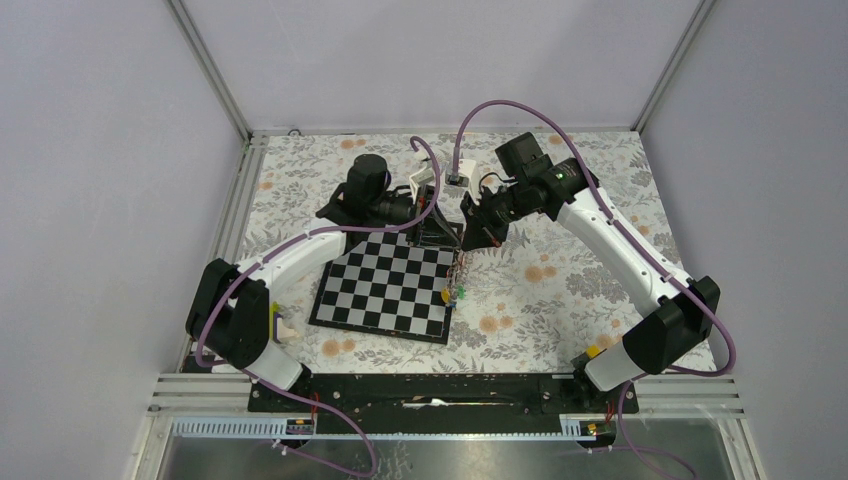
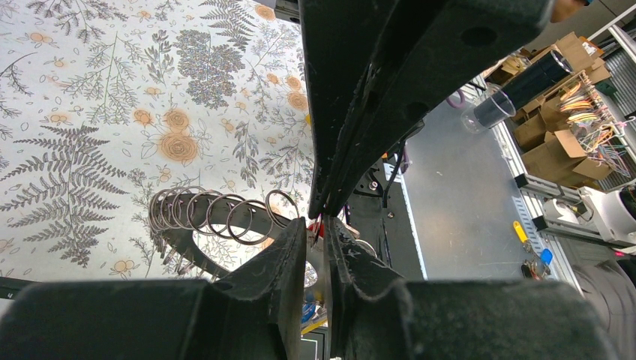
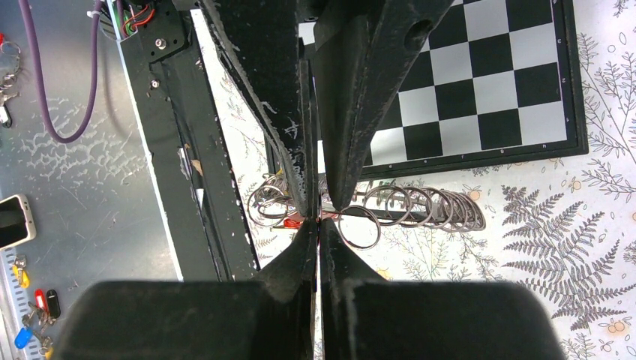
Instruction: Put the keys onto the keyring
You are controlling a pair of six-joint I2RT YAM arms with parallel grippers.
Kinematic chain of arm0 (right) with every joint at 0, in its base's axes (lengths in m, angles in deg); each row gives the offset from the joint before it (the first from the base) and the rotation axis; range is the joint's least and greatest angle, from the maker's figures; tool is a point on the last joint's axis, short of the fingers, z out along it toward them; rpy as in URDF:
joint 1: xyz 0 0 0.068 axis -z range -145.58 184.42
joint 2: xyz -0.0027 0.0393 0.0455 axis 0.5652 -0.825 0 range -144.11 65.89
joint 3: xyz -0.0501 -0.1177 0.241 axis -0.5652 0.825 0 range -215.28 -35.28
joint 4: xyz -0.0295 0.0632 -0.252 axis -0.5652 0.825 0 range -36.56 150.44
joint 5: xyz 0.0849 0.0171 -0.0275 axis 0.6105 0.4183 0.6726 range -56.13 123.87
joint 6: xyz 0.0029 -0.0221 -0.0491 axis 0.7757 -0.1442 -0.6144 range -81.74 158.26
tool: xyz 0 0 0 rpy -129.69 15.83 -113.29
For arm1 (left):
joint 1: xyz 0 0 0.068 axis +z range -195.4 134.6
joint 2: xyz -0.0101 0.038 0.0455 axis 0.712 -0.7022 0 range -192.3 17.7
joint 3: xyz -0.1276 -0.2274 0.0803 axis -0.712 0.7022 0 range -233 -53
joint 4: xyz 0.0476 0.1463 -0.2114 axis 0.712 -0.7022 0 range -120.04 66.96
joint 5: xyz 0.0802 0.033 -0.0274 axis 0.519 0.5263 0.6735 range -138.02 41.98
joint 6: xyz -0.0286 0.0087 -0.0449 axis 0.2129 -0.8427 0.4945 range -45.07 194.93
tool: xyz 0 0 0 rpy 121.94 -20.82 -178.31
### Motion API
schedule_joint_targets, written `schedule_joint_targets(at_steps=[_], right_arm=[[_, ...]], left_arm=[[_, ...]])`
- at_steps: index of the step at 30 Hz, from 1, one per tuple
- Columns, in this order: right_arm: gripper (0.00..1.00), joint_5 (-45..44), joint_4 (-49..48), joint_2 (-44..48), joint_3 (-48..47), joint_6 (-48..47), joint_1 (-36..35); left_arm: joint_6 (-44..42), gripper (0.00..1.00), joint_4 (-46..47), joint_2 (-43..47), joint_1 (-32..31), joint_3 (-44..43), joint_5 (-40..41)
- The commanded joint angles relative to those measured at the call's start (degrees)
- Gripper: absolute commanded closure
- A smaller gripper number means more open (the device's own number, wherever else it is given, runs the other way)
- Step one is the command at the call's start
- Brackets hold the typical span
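Both grippers meet tip to tip in the air above the chessboard's far right corner. My left gripper is shut on the edge of the keyring, a dark curved band held on edge in the left wrist view, where the gripper is at the bottom. Several keys hang from it by small wire loops, their coloured tags at the bottom. My right gripper is shut, its tips pinching a key with a red tag against the keyring; the loops line up to the right.
The chessboard also shows in the right wrist view, on a flowered cloth. A black rail carries the arm bases at the near edge. Metal frame posts border the table.
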Motion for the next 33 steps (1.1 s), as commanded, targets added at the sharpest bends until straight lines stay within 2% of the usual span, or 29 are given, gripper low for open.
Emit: schedule_joint_targets(at_steps=[1, 7, 14, 19, 21, 25, 27, 30, 33], right_arm=[[1.0, 2.0, -2.1, 1.3, -1.3, 0.7, -0.4], [1.0, 1.8, -2.2, 1.5, -1.2, 0.6, -0.5], [1.0, 1.5, -2.2, 1.6, -1.1, 0.4, -0.5], [1.0, 1.3, -2.4, 1.7, -0.9, 0.2, -0.2], [0.95, 1.5, -2.8, 2.0, -0.6, 0.6, 0.2], [0.74, 4.4, -4.0, 3.3, 0.2, 1.6, 2.1], [0.67, 6.8, -5.0, 4.2, 1.1, 2.1, 3.5], [0.6, 11.0, -7.2, 5.8, 3.1, 3.3, 5.6], [0.58, 13.6, -9.2, 6.9, 5.2, 4.5, 6.9]], left_arm=[[-1.7, 0.8, 1.0, 2.2, -0.2, -0.9, -0.9], [-1.8, 0.8, 0.9, 2.3, -0.2, -0.6, -1.1], [-2.0, 1.0, 0.8, 2.3, -0.2, -0.7, -1.5], [-3.6, 1.0, -1.1, 2.5, -0.2, -1.4, -1.5], [-4.5, 1.0, -2.9, 2.5, -0.2, -2.0, -1.2], [-3.5, 1.0, -2.9, 2.5, -0.1, -3.0, -1.3], [-0.9, 1.0, -0.8, 2.4, 0.1, -2.8, -1.9], [7.1, 1.0, 8.1, 2.2, 0.4, -1.0, -3.2], [17.0, 1.0, 19.8, 2.0, 0.6, 1.5, -4.0]])
